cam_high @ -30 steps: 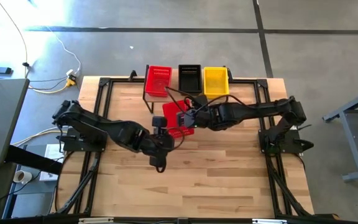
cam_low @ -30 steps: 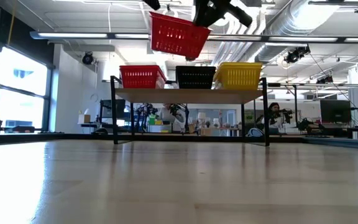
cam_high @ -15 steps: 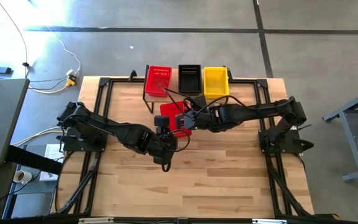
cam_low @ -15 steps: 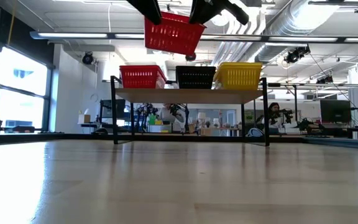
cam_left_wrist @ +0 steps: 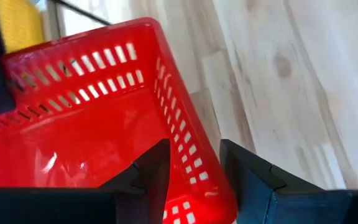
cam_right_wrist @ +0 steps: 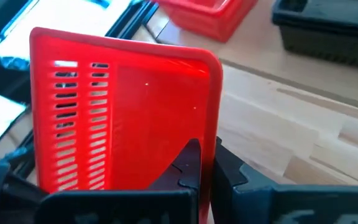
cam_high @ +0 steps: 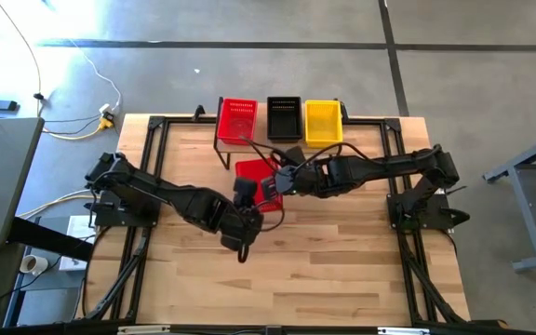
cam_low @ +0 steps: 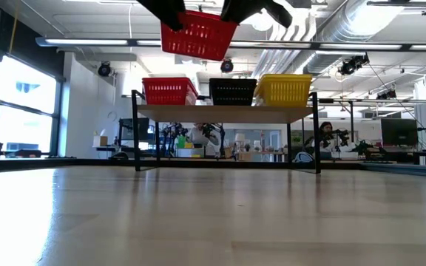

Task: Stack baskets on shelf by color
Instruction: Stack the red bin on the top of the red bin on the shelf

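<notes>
Right pincer alone gripped one red basket (cam_high: 252,177), held in the air over the worktop (cam_high: 342,261), near side of the shelf (cam_low: 228,112) and a bit left of its middle. Left pincer (cam_left_wrist: 191,165) was part-way apart, one finger inside the basket wall and one outside, open around a mesh side near a corner. Right pincer (cam_right_wrist: 205,163) was pinched tight on the rim of the opposite wall, fingers nearly touching across the thin plastic. High view: left arm reached in from the left edge of the worktop, right arm from the right, and they met at the basket. Low view: held basket (cam_low: 198,35) was tilted, right end lower, hanging above the level of the shelf baskets and clear of them.

Shelf stood at the far edge of the worktop, light plank top on thin black legs. Three basket stacks sat on it in a row: red stack (cam_high: 238,119) at left, black stack (cam_high: 284,115) in the middle, yellow stack (cam_high: 323,122) at right, close side by side. Could not tell how many baskets were nested in each stack. Held red basket was near the red stack but not over it, not touching.
</notes>
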`<action>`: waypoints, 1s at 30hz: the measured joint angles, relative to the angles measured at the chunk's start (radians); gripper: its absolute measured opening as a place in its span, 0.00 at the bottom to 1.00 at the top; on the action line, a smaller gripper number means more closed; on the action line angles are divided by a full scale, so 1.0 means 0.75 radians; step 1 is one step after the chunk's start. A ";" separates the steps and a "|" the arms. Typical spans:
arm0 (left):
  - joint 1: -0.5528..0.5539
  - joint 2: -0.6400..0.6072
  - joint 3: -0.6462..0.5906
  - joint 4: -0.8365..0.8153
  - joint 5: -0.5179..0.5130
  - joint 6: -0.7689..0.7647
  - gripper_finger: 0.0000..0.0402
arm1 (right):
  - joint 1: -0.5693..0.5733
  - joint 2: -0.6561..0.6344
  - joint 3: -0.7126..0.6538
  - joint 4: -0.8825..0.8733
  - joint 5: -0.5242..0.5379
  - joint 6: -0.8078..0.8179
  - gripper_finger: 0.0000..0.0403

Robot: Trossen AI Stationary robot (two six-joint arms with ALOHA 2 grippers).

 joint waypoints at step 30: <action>-0.026 -0.002 0.002 -0.100 -0.060 0.180 0.03 | -0.022 -0.001 0.001 0.057 -0.050 -0.277 0.00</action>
